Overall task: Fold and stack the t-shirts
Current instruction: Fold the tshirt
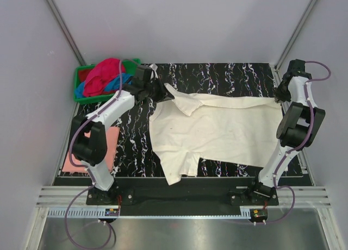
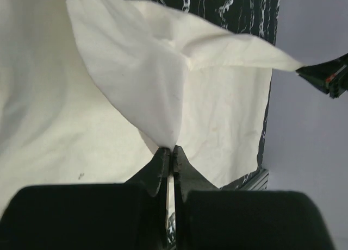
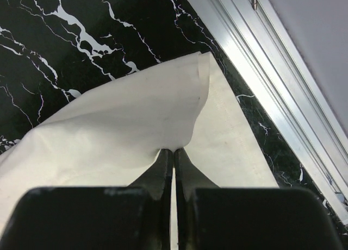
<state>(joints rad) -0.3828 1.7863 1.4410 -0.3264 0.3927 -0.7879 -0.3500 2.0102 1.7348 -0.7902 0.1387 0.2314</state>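
Observation:
A large cream t-shirt (image 1: 217, 133) lies spread across the black marbled table, its far edge lifted. My left gripper (image 1: 163, 91) is shut on the shirt's far left corner near a sleeve; in the left wrist view the cream cloth (image 2: 130, 70) rises in a pinched fold from the closed left gripper (image 2: 171, 150). My right gripper (image 1: 280, 95) is shut on the far right corner; in the right wrist view the cream cloth (image 3: 125, 125) bunches at the closed right gripper (image 3: 174, 150). A salmon-pink t-shirt (image 1: 111, 147) lies flat at the left. Magenta-red (image 1: 103, 75) and blue (image 1: 117, 82) t-shirts sit in the crate.
A green plastic crate (image 1: 79, 89) stands at the far left corner of the table. Aluminium rails (image 3: 272, 87) run along the table's right edge, and grey walls enclose the table on three sides. The left arm reaches over the salmon-pink shirt.

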